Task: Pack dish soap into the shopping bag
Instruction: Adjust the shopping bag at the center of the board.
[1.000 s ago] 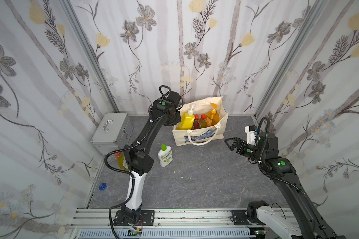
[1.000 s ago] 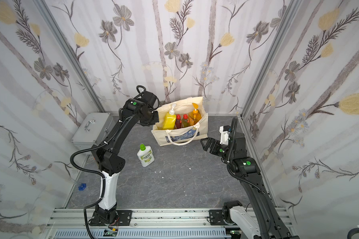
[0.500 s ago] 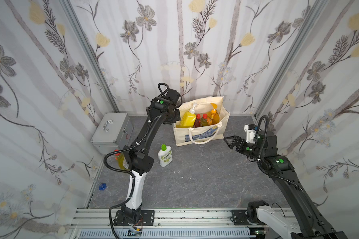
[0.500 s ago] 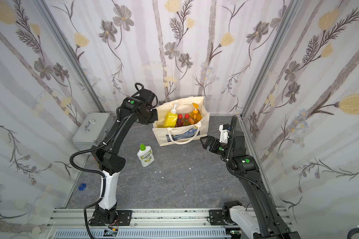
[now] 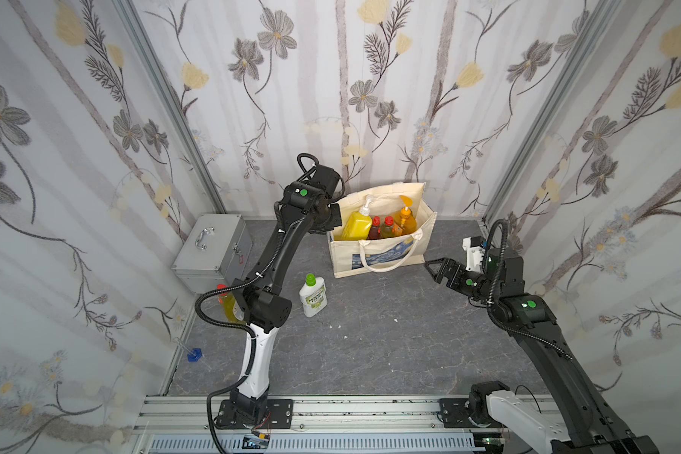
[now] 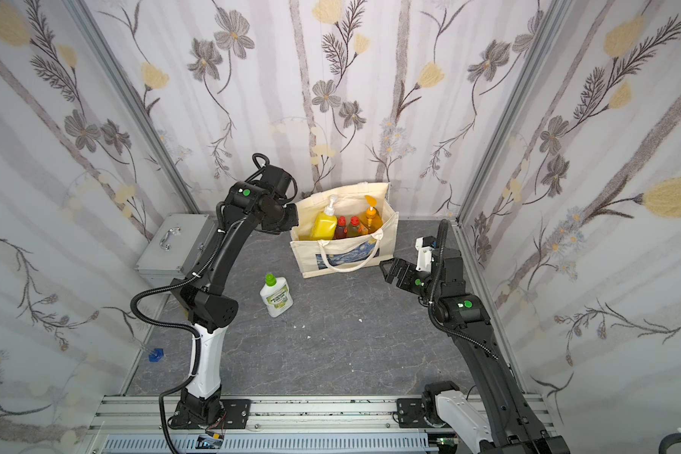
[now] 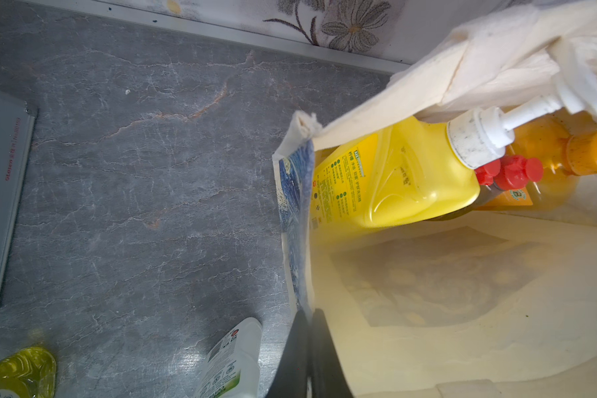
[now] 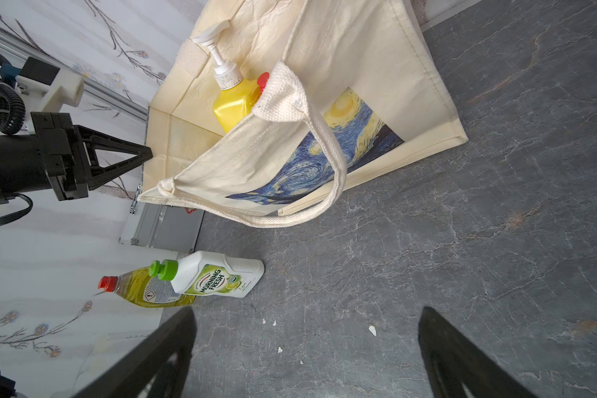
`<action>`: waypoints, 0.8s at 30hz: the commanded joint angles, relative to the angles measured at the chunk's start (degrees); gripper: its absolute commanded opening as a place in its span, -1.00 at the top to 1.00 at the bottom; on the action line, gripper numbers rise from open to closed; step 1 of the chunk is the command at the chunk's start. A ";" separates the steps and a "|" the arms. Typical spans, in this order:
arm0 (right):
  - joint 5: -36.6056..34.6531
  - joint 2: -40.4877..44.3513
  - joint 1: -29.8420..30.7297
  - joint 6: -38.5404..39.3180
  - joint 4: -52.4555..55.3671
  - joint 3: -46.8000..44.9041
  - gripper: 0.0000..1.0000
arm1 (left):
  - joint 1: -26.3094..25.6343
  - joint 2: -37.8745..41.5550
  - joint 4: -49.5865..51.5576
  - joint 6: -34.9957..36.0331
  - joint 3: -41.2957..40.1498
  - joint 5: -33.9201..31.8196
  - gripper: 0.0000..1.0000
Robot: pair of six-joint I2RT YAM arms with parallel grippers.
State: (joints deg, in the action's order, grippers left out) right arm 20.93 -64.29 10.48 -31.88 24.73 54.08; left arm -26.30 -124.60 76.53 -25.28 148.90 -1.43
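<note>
Bag: the shopping bag (image 5: 382,255) stands upright at the far middle of the floor (image 5: 370,353), mouth up. One handle hangs over its printed near panel.
Packed: four bottles stand inside with their long axes vertical and caps up. From left to right they are the yellow pump bottle (image 5: 356,227), dark red bottle (image 5: 374,233), packed yellow-green bottle (image 5: 387,232) and orange pump bottle (image 5: 406,221).
Loose: the white bottle (image 5: 312,297) stands upright on the floor, green cap up, near and left of the bag. The loose yellow-green bottle (image 8: 145,291) stands upright further left, red cap up, by the left wall.
Around: a metal case (image 5: 213,251) sits at the far left, next to that bottle.
In the way: in the top right view the left arm (image 5: 268,302) hides most of the loose yellow-green bottle.
Left gripper (image 8: 148,153): the fingers are pressed together, and the bag's left rim runs in between them.
Right gripper (image 5: 434,271): the jaws are spread wide and hold nothing. It sits just right of the bag, not touching it.
</note>
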 commanded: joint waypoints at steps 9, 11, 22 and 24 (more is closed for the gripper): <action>0.69 -0.58 -0.69 0.77 -1.87 -0.38 -1.00 | 0.16 0.63 -1.20 -1.70 3.39 0.11 1.00; 0.78 -0.50 -0.75 0.77 -1.90 -0.64 -1.00 | 0.07 0.52 -1.06 -1.74 3.39 0.28 1.00; 1.29 -0.28 -1.16 0.77 -2.34 -1.87 -1.00 | 0.18 0.75 -1.08 -1.55 2.86 1.33 -0.05; 1.40 -0.19 -1.17 0.81 -2.38 -2.14 -1.00 | 0.07 0.85 -1.21 -1.47 2.72 1.41 -0.36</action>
State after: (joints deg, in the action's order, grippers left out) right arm 21.39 -64.53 9.30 -31.77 24.62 52.25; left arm -26.26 -124.25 75.64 -26.50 151.76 -0.16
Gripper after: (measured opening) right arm 0.998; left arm 0.530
